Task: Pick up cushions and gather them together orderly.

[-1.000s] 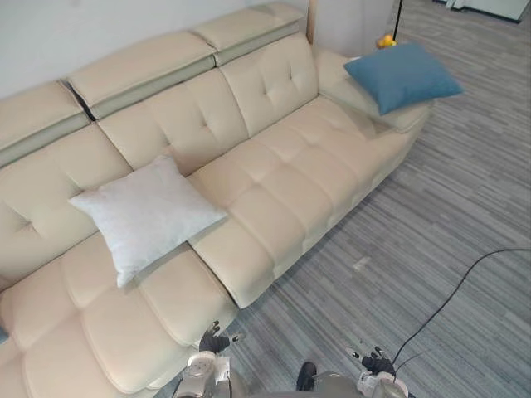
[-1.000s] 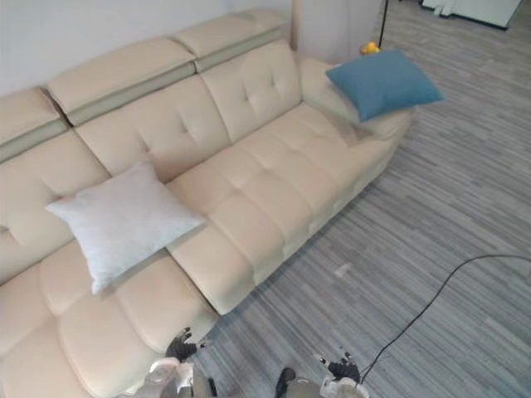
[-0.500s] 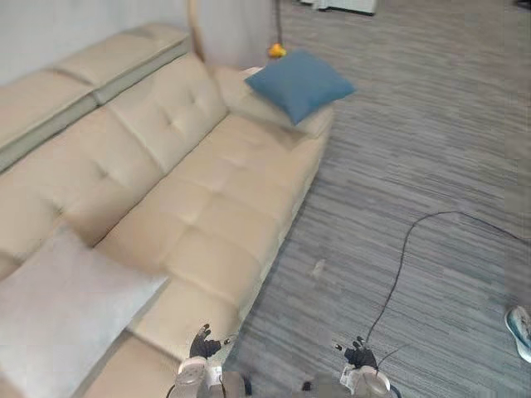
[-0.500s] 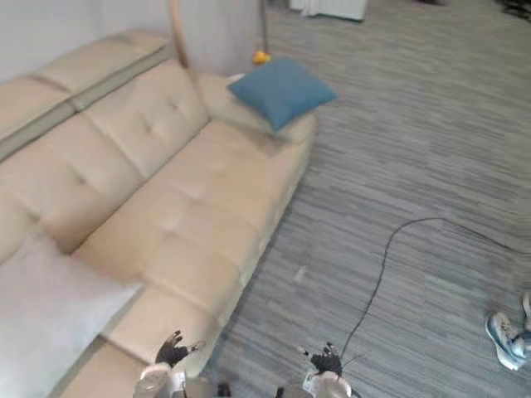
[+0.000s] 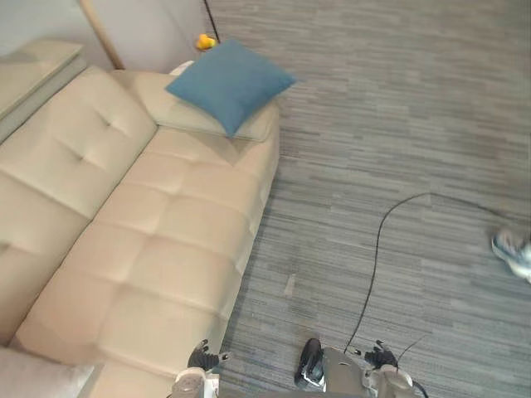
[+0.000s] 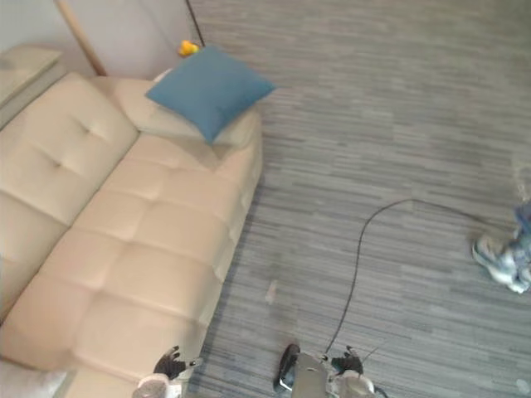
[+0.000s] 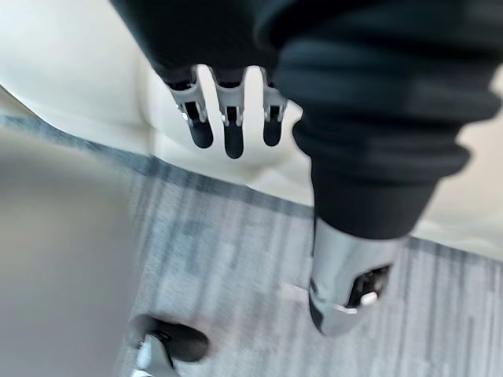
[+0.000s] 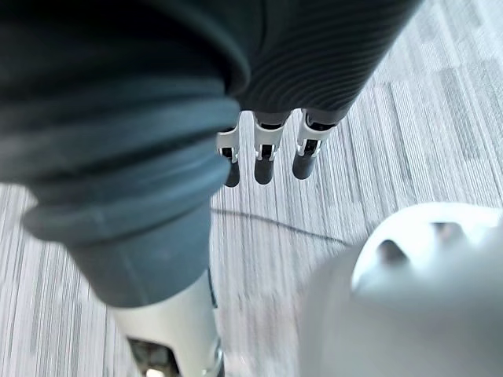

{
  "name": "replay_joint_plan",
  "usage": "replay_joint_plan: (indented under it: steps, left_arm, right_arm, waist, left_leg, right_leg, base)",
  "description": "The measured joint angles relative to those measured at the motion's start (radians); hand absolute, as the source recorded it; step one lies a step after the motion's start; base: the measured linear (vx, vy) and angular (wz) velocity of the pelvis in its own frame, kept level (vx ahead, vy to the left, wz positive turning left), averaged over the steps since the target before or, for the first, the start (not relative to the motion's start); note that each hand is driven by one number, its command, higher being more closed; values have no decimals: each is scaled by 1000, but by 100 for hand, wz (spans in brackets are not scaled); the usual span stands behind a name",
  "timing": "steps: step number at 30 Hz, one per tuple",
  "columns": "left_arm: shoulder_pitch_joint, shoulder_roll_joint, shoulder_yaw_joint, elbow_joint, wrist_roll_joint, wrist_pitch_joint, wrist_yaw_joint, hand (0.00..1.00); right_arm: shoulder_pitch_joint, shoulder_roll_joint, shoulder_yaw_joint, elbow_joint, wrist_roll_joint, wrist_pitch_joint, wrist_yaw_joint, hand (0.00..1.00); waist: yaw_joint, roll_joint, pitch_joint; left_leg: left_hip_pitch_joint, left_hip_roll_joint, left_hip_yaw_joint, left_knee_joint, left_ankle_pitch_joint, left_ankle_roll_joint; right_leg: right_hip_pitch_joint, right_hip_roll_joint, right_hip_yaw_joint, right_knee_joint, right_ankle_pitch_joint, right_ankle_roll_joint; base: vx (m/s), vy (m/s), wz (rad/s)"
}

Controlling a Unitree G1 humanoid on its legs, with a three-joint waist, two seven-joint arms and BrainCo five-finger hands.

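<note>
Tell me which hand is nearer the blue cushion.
Left. The left hand hangs beside the sofa; the right hand hangs over the floor, farther from the blue cushion.

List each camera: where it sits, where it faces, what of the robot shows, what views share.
Left eye view: head, facing down at beige sofa, blue cushion on its armrest; left hand, right hand at bottom.
Right eye view: beside it, shares that scene, both hands.
Left wrist view: along left hand's straight fingers to sofa front, floor.
Right wrist view: along right hand's straight fingers to floor.
</note>
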Motion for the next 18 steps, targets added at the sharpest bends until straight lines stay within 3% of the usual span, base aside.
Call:
replay_joint_plan:
  steps: [1, 3, 5, 7, 8, 9, 10, 11, 12, 13, 15, 16, 18]
  left_arm:
    - [-2, 5, -4, -22, 3, -2, -1, 0]
    - [-6, 4, -14, -44, 3, -8, -2, 0]
    - [-17, -8, -23, -50, 5, -18, -2, 0]
    - [-16, -10, -31, -51, 5, -21, -4, 0]
    - [-14, -18, -32, -52, 4, -21, -4, 0]
    - [-14, -22, -29, -52, 1, -22, -5, 0]
    - [-14, -18, -27, -53, 4, -22, -7, 0]
    - [-15, -12, -19, -61, 4, -22, -13, 0]
    - [-15, -6, -6, -60, 4, -20, -17, 0]
    - [-14, -3, -4, -56, 4, -20, -20, 0]
    - [-16, 1, -1, -42, 4, -19, -23, 0]
    - [-13, 5, -1, -30, 4, -12, -24, 0]
    - [-1, 5, -2, -29, 4, -6, -23, 0]
  right_arm:
    - [-5, 5, -1, 2, 2, 0, -3, 0]
    - [-22, 5, -9, 0, 12, -1, -5, 0]
    - [-28, 5, -9, -19, 21, -2, -9, 0]
    - [-26, 0, -10, -18, 21, -2, -11, 0]
    - [-26, 0, -9, -16, 21, -2, -13, 0]
    - [-32, 3, -8, -11, 20, -1, -12, 0]
    - [-40, 13, -8, -10, 18, 0, -11, 0]
    - [-45, 30, -8, -11, 15, 0, -10, 0]
    - [-38, 41, -8, -16, 5, -1, -6, 0]
    - [-34, 42, -9, -17, -4, -1, -4, 0]
    - [-15, 50, -10, -17, -11, -1, 0, 0]
    - [-1, 50, -10, -17, -12, 1, 4, 0]
    - [20, 51, -9, -22, -12, 2, 7, 0]
  waist:
    - [0, -18, 4]
    - [8, -21, 6]
    - [20, -15, 5]
    - [32, -13, 6]
    - [48, -5, 2]
    - [63, -2, -1]
    - [73, -9, -4]
    - [78, -35, -6]
    - [77, -62, -15]
    - [77, -64, -18]
    - [68, -70, -15]
    - [54, -70, -13]
    - [47, -63, -8]
  left_leg:
    - [-52, -37, 9, -16, -18, -1]
    - [-147, -86, 51, -148, -41, 15]
    - [-184, -175, 88, -495, -21, 27]
    - [-179, -225, 83, -720, 53, 13]
    - [-164, -236, 85, -858, 122, 9]
    - [-161, -234, 82, -896, 218, 32]
    - [-155, -237, 88, -884, 269, 63]
    - [-154, -258, 101, -853, 270, 89]
    - [-144, -277, 123, -830, 218, 107]
    - [-134, -278, 133, -821, 197, 110]
    - [-64, -300, 130, -806, 145, 120]
    - [-2, -312, 122, -807, 112, 124]
    - [107, -313, 107, -828, 86, 124]
  right_leg:
    - [58, 2, 4, -42, -1, 0]
    - [131, 24, 22, -129, 5, 11]
    - [201, 32, 48, -210, 3, 34]
    - [254, 39, 64, -257, -3, 49]
    - [287, 54, 83, -291, -12, 67]
    - [308, 67, 113, -309, -29, 88]
    - [323, 59, 136, -308, -46, 102]
    - [333, 31, 160, -285, -73, 118]
    - [298, -10, 189, -190, -91, 145]
    - [268, -25, 201, -102, -98, 158]
    - [137, -88, 225, 274, -66, 259]
    - [72, -128, 234, 477, -49, 291]
    - [18, -168, 207, 582, -72, 250]
  base:
    - [405, -206, -17]
    - [419, -169, -34]
    - [397, -53, -34]
    - [452, 2, -23]
    - [478, 67, -47]
    - [600, 104, -62]
    - [527, 100, -63]
    - [667, 105, -53]
    - [449, 65, -39]
    - [646, 143, -27]
    - [549, 140, 5]
    - [560, 97, 29]
    - [533, 72, 21]
